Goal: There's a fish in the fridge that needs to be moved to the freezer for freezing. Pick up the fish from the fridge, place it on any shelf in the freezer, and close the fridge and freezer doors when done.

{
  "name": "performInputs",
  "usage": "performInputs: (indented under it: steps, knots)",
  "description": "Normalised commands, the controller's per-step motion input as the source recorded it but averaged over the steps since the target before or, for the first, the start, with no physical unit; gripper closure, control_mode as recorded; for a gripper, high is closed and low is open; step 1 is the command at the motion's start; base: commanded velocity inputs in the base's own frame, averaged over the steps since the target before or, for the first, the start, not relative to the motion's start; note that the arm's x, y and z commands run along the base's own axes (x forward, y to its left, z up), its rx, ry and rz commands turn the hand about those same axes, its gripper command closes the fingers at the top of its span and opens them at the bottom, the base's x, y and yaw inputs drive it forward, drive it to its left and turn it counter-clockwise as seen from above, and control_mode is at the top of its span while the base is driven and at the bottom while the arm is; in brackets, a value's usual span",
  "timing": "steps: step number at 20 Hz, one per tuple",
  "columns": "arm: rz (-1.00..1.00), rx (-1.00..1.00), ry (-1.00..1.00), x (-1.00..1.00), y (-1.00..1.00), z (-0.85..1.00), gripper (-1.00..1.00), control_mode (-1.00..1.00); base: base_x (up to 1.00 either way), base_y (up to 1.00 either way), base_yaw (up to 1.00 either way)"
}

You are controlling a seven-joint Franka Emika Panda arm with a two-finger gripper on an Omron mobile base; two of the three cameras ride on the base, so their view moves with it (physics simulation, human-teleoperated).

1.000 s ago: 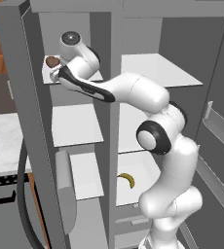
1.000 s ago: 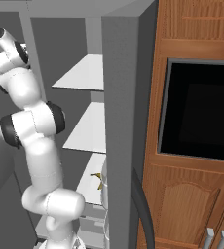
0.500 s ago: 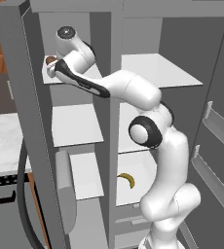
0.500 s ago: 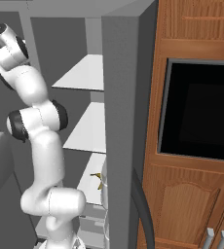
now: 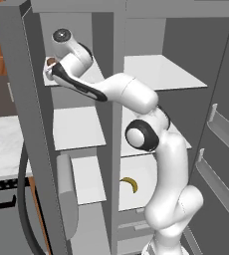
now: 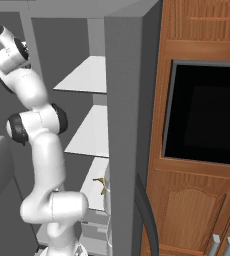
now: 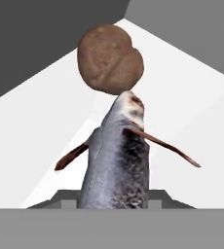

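Arm: reaching up and across into the freezer [image 5: 71, 99], the narrow compartment at 9 o'clock in the left base view, with the hand at the level of its top shelf [image 5: 84, 74].
Tool: its tips [image 7: 113, 206] sit at 6 o'clock in the hand view, drawn together and clamped on the fish [image 7: 116, 160], which rises straight up between them.
Fish: grey and speckled, pale at the nose, with two thin reddish fins sticking out towards 8 and 4 o'clock; it hangs over the white shelf panel, and whether it touches the panel cannot be told.
Brown lump: a round brown lump [image 7: 110, 58] at 12 o'clock in the hand view, on the same shelf, right at the fish's nose and looking as if it touches it; in the left base view it [image 5: 51, 62] peeks out just at 9 o'clock of the hand.
Fridge: the wide compartment [image 5: 161, 74] stands open at 3 o'clock of the freezer, broad white shelves showing, and a yellow banana [image 5: 130, 184] lies on a lower one.
Doors: both swung open; the fridge door [image 5: 221, 149] with its grey bins is at 3 o'clock in the left base view, and the freezer door [image 5: 22, 124] stands edge-on at 9 o'clock.
Right base view: the white arm [image 6: 37, 150] climbs at 9 o'clock, wooden cabinets and a black oven window [image 6: 207, 115] at 3 o'clock.
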Motion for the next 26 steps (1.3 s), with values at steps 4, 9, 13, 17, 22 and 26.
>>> performInputs:
  steps: [4,9,13,17,22,26]
  knots:
    - [0.00,0.00,-0.04,0.29,-0.01,-0.38,-1.00,-1.00,0.00,0.00,0.00]
    - [0.00,0.00,0.00,0.16,-0.05,-0.03,-1.00,-1.00,0.00,0.00,0.00]
    - [0.00,0.00,0.00,0.01,0.00,-0.09,-1.00,-1.00,0.00,0.00,0.00]
    - [0.00,0.00,0.00,0.00,0.00,0.00,-1.00,-1.00,0.00,0.00,0.00]
    - [0.00,0.01,-0.03,-0.38,0.00,0.00,-1.00,-1.00,0.00,0.00,0.00]
    - [0.00,0.03,-0.01,-0.59,0.00,0.00,-1.00,-1.00,0.00,0.00,0.00]
